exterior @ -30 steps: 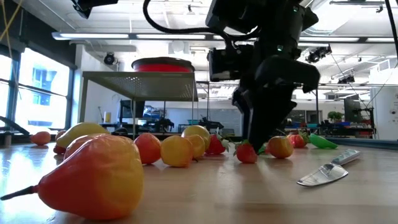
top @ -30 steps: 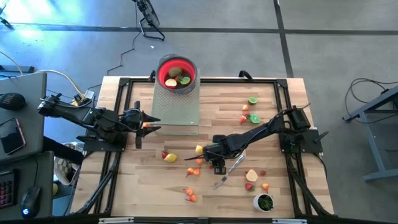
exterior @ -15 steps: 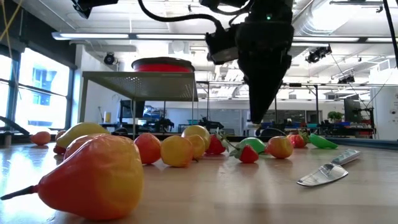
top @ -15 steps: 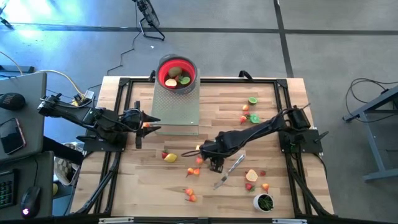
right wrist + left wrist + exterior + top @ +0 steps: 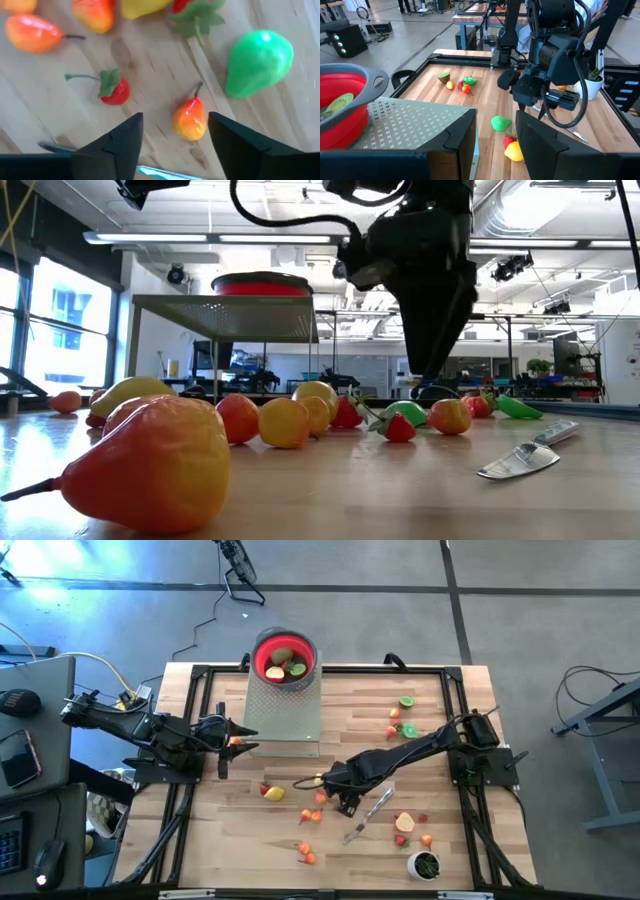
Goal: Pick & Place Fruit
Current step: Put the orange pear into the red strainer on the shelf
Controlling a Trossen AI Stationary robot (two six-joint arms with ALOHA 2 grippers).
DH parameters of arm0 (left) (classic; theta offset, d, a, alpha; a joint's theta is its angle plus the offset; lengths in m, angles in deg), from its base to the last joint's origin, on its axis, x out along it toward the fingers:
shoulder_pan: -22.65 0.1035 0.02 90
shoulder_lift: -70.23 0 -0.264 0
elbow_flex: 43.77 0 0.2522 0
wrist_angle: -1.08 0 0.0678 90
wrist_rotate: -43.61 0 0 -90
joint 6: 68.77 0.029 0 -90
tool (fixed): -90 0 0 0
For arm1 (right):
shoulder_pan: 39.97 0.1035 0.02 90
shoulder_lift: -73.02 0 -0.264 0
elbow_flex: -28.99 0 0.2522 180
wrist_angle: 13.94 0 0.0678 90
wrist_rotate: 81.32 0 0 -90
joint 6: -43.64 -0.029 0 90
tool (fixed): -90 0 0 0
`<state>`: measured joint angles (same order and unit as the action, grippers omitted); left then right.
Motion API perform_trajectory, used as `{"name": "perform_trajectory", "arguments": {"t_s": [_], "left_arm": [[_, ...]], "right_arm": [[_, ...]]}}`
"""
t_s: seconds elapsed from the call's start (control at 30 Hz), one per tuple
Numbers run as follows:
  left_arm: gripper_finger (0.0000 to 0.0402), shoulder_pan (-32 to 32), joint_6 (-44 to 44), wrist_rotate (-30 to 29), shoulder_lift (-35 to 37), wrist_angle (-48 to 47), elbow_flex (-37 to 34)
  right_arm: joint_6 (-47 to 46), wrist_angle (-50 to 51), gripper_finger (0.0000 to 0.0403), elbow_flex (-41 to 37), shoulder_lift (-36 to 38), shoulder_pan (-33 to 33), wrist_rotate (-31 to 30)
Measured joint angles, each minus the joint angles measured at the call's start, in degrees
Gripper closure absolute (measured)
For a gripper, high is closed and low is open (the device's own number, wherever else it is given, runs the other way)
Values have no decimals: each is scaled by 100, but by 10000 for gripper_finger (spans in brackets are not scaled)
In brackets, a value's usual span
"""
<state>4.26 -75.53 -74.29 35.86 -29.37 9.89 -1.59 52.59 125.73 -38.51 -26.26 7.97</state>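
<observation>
High view: right hand (image 5: 322, 781) outstretched, low over fruit (image 5: 310, 817).

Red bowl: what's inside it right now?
The high view shows the red bowl on the mesh stand, holding a tan piece, a green piece and a brownish piece. Anything lying under those pieces is hidden.
</observation>
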Motion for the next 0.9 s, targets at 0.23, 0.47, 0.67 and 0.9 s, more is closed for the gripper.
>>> {"name": "perform_trajectory", "arguments": {"t_s": [0.23,0.47,0.67,0.9], "left_arm": [[266,0,0,0,0,-24,1],[266,0,0,0,0,-24,0],[266,-1,-95,0,0,-26,0],[266,-1,-103,0,2,-26,1]], "right_arm": [[-1237,188,167,-216,0,-22,-19],[-1356,-332,171,-605,0,-18,-46],[-1371,-642,172,-802,0,-22,-56],[-1356,-806,172,-905,0,-22,-90]]}}
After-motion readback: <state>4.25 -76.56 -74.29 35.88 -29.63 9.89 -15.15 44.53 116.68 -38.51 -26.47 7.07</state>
